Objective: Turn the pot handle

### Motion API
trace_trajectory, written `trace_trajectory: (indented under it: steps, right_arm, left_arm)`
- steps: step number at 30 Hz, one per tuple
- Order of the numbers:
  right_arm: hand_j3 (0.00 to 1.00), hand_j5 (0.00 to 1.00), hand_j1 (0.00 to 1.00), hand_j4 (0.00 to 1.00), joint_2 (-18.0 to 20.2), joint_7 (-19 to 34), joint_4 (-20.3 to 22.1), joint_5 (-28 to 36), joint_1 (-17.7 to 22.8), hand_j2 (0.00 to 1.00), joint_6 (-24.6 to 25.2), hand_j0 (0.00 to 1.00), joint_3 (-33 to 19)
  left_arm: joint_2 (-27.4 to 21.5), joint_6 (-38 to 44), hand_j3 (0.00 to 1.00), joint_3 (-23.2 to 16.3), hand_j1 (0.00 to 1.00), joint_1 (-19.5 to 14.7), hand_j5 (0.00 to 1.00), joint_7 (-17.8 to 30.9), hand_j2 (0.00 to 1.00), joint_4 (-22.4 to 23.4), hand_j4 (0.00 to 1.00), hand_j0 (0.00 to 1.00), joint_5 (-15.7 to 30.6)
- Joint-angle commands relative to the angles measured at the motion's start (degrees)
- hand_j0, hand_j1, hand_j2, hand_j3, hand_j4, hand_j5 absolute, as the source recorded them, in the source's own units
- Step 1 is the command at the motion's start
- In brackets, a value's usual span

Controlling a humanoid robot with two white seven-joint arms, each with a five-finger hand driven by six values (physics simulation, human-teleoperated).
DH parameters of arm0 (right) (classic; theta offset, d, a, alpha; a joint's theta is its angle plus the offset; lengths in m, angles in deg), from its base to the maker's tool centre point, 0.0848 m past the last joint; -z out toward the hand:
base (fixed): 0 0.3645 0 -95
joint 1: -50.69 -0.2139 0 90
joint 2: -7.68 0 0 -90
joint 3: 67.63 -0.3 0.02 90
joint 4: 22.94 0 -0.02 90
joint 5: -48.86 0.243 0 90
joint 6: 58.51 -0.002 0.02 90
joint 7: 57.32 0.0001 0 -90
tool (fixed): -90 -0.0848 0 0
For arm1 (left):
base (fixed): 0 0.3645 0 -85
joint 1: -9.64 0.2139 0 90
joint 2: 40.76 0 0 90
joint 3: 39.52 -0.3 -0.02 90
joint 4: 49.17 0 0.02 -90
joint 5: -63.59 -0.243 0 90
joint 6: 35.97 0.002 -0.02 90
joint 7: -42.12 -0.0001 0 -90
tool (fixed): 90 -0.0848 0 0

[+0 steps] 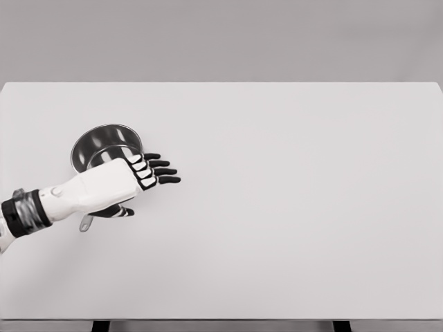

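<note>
Steel, polished and rigid: the pot [104, 142] sits toward the left side of the white table [291, 228], upright, its open mouth showing a shiny inner wall. I judge it light for its size and slick on the outside, so a push on the round wall would likely slide off; the handle [86, 223], whose end pokes out from under my wrist on the near side of the pot, is the better place to take hold. My left hand [142, 173] lies across the near rim of the pot, palm down, forearm coming in low from the left. Its fingers are stretched out flat past the pot, thumb tucked below, gripping nothing.
</note>
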Motion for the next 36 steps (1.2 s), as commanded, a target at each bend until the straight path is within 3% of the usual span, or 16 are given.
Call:
trace_trajectory:
  steps: [1, 36]
  right_arm:
    - [1.0, 1.0, 1.0, 1.0, 0.0, 0.0, 0.0, 0.0, 0.0, 1.0, 0.0, 1.0, 0.0]
    - [1.0, 1.0, 1.0, 1.0, 0.0, 0.0, 0.0, 0.0, 0.0, 1.0, 0.0, 1.0, 0.0]
  left_arm:
    - [-0.1, 0.1, 1.0, -0.2, 1.0, 0.0, 1.0, 0.0, 1.0, 0.0, 1.0, 1.0, -0.2]
    - [-1.3, 0.1, 1.0, 0.8, 1.0, 0.4, 1.0, -0.1, 1.0, 1.4, 1.0, 1.0, -0.8]
